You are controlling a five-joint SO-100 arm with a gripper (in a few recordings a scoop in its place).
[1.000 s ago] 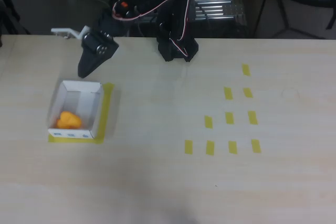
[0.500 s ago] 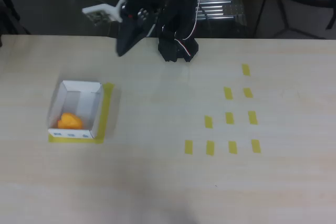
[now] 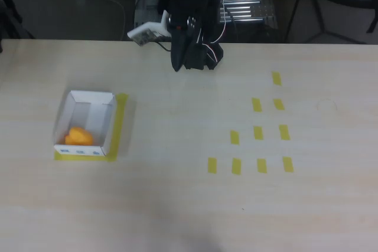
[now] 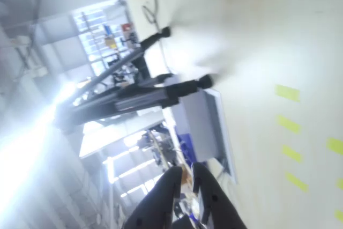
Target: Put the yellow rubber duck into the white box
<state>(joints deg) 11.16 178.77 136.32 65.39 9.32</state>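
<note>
Jaws nearly closed and empty, yellow rubber duck [image 3: 78, 137] inside white box [image 3: 110, 123].

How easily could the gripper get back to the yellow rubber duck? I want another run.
Probably yes: the yellow rubber duck lies uncovered in the open-topped white box, and the gripper holds nothing.

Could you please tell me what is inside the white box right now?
The duck lies inside the box, toward the wall with the bluish marks, in the overhead view. The rest of the floor looks bare. Whatever is under the duck is covered.
</note>
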